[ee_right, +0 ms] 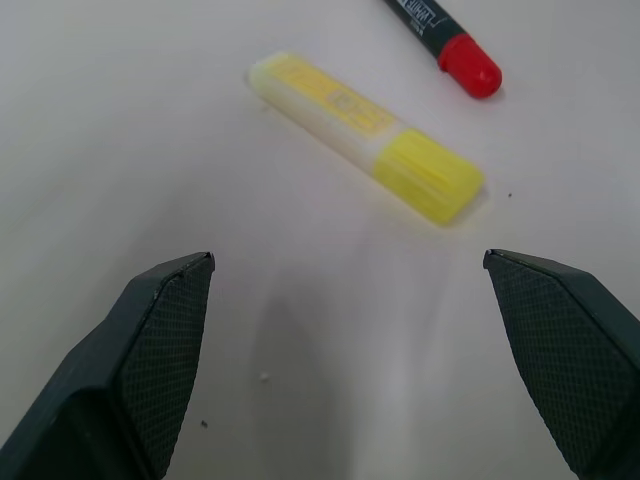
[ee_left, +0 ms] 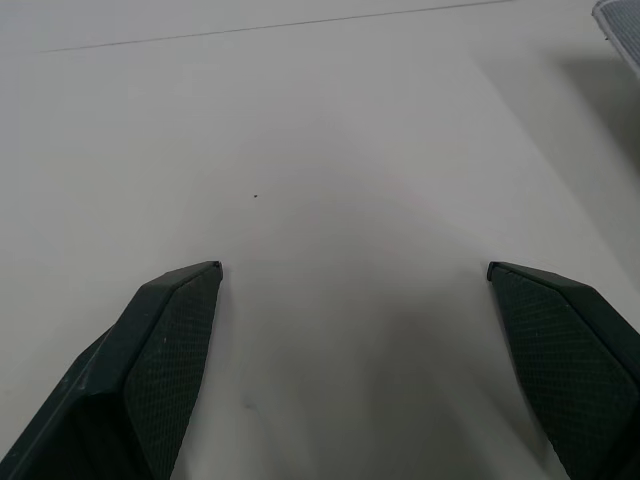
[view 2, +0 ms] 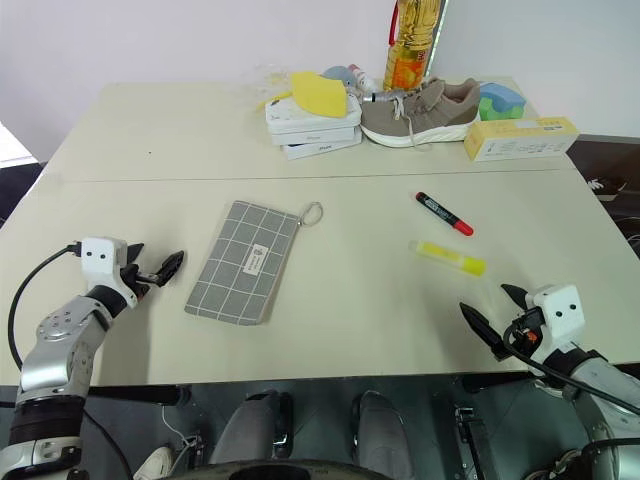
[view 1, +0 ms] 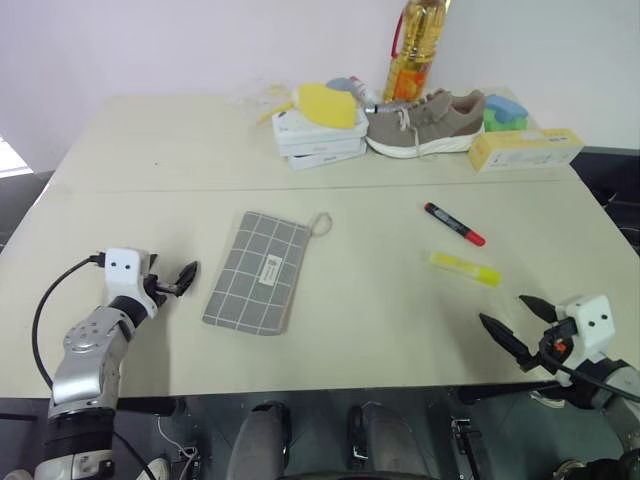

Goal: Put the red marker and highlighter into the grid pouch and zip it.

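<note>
The highlighter (ee_right: 366, 137) lies flat just ahead of the right gripper (view 1: 516, 324), whose jaws stand wide and empty; the marker (view 1: 453, 223) lies just beyond it. Both look light, stiff and smooth, likely to roll or skid, so I'd pinch each across mid-barrel. The pouch (view 1: 258, 271), soft and floppy, lies just to the right of the left gripper (view 1: 172, 282), jaws also wide, and wants pinning near its cord loop. The desk (view 1: 150, 180) is pale, smooth and roomy; clutter sits at its far edge.

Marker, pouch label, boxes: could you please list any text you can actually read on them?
None can be quoted.
Red marker: white print, cut off and blurred.
Grid pouch label: too small.
Yellow box: print too small.
White boxes: print too small.
Bottle label: unreadable.
</note>
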{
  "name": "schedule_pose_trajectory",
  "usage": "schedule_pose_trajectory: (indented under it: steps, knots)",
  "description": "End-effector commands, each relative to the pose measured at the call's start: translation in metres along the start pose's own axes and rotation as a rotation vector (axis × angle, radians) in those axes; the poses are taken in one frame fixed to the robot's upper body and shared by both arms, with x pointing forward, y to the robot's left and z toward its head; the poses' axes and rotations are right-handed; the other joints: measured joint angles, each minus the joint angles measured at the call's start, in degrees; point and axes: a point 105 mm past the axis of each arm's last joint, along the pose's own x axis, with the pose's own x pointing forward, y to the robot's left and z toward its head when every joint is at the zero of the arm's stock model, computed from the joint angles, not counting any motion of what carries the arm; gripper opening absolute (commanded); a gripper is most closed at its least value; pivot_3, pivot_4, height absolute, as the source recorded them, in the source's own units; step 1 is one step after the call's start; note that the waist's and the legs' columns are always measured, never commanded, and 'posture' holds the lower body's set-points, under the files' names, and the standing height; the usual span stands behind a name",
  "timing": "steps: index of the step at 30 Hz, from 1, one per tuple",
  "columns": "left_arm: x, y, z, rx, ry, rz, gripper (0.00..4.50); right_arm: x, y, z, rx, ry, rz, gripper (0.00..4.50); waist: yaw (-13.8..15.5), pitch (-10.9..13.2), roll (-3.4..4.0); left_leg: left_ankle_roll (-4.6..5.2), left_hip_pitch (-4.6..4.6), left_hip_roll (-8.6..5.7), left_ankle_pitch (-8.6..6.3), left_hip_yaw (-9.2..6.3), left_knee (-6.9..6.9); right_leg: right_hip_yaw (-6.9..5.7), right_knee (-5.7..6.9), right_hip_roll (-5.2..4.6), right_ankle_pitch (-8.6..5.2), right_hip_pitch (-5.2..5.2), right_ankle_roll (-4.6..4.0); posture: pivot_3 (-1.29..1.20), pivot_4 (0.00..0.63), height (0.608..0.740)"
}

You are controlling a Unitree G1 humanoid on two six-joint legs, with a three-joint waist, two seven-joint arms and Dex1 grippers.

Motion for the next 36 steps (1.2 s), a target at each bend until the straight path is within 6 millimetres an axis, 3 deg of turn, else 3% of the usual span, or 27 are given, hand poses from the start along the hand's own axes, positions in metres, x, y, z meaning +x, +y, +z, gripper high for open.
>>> schedule_pose_trajectory:
  steps: [1,12,19,23,30,36]
  knots:
    - [-0.001,0.0,0.009,0.038,-0.033,-0.002,4.5,0.003,0.005,0.012,-0.024,-0.041,0.015,4.49,0.0,0.0,0.0,0.0,0.0,0.0,0.0,0.0,0.0,0.0,0.0,0.0,0.0,0.0,0.0,0.0,0.15,0.74]
    - [-0.004,-0.002,0.011,-0.012,-0.061,-0.002,4.5,0.01,0.018,0.021,-0.023,-0.065,0.067,4.49,0.0,0.0,0.0,0.0,0.0,0.0,0.0,0.01,0.0,0.01,0.01,0.0,0.0,0.0,0.0,0.0,0.15,0.74]
    - [-0.004,0.012,0.021,0.002,-0.13,0.074,4.5,0.031,0.035,0.043,-0.042,-0.115,0.12,4.49,0.0,0.0,-0.01,0.0,0.02,0.1,0.0,0.05,0.03,0.03,0.01,0.1,0.02,-0.02,-0.03,0.0,0.15,0.74]
    - [-0.01,0.015,0.028,-0.002,-0.184,0.11,4.5,0.044,0.051,0.054,-0.052,-0.136,0.168,4.49,0.0,0.0,-0.01,0.0,0.01,0.11,0.0,0.07,0.02,0.04,0.01,0.1,0.03,-0.02,-0.03,0.0,0.15,0.74]
    - [-0.011,0.001,0.03,-0.015,-0.211,0.066,4.5,0.072,0.087,0.081,-0.034,-0.213,0.251,4.49,-0.1,0.0,-0.02,0.0,0.01,0.15,0.0,0.09,0.03,0.05,0.02,0.13,0.06,-0.04,-0.07,0.0,0.15,0.74]
    - [-0.008,-0.004,0.036,0.0,-0.22,0.012,4.5,0.082,0.112,0.087,-0.007,-0.244,0.309,4.49,-0.1,0.0,-0.04,0.0,-0.02,0.13,0.0,0.22,0.04,0.04,0.0,0.12,0.06,-0.05,-0.06,0.0,0.15,0.74]
